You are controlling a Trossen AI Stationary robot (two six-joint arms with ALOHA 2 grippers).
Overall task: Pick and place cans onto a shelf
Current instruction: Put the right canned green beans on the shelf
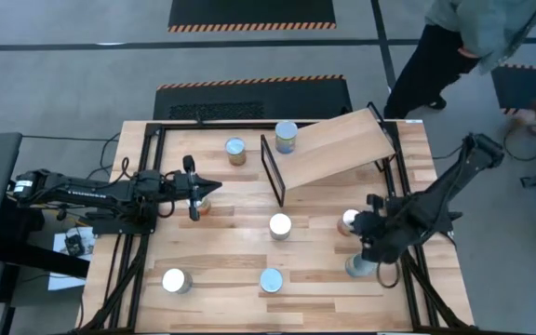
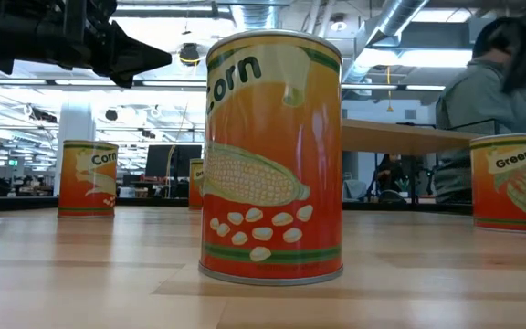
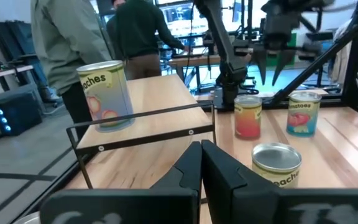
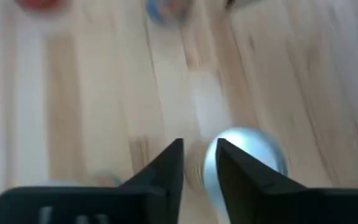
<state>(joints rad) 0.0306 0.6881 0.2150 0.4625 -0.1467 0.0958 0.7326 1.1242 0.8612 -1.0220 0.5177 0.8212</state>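
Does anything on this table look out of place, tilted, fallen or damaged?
Only the shelf is askew: its light-wood board sits at an angle to the table edges and slopes. One can stands at its end. The other cans, such as the corn can, stand upright. No spill or damage shows.

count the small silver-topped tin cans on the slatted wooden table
8 cans: two by the tilted light-wood shelf, two mid-table, two along the high view's bottom, one half-hidden under the left gripper, one under the right gripper.

Right wrist view blurred; can [image 4: 244,158] smeared.
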